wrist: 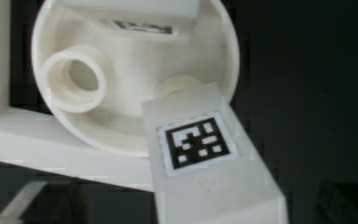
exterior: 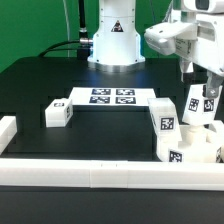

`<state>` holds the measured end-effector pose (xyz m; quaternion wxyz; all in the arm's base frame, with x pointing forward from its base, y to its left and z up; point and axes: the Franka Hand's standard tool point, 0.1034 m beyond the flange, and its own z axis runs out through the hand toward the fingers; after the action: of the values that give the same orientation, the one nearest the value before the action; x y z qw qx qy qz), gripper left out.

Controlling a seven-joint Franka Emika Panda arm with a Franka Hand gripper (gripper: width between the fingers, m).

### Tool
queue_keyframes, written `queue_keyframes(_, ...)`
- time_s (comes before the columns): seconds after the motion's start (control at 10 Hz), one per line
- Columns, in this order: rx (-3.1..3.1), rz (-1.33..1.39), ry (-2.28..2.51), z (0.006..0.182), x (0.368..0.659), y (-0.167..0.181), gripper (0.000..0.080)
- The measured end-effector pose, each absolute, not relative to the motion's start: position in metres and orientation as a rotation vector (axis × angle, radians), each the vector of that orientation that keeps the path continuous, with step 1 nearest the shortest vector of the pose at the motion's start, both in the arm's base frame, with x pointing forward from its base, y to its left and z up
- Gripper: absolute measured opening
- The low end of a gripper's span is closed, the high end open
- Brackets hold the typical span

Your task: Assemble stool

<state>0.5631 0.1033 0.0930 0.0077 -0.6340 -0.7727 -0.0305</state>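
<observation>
1 leg point(wrist: 208, 160) sits tilted against the upright seat point(wrist: 149, 55), exterior view's right of the tabletop point(exterior: 110, 135), under the gripper point(exterior: 201, 88), jaws open; leg fitting judged underway, next needing alignment with the hole point(wrist: 73, 75).

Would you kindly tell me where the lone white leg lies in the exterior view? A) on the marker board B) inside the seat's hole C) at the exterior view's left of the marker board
C: the leg rests on the table, just off the marker board's end at the exterior view's left.
</observation>
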Motion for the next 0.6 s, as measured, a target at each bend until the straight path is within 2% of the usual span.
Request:
queue_keyframes(0.4, -1.988, -0.085, -2.398, 0.0863, 0.5608, 0.1043, 0.0633)
queue_keyframes(0.5, -1.990, -0.084, -2.395, 0.0857, 0.5606, 0.1042, 0.0461)
queue_keyframes(0.6, -1.990, -0.083, -2.394, 0.0853, 0.5604, 0.1040, 0.0461)
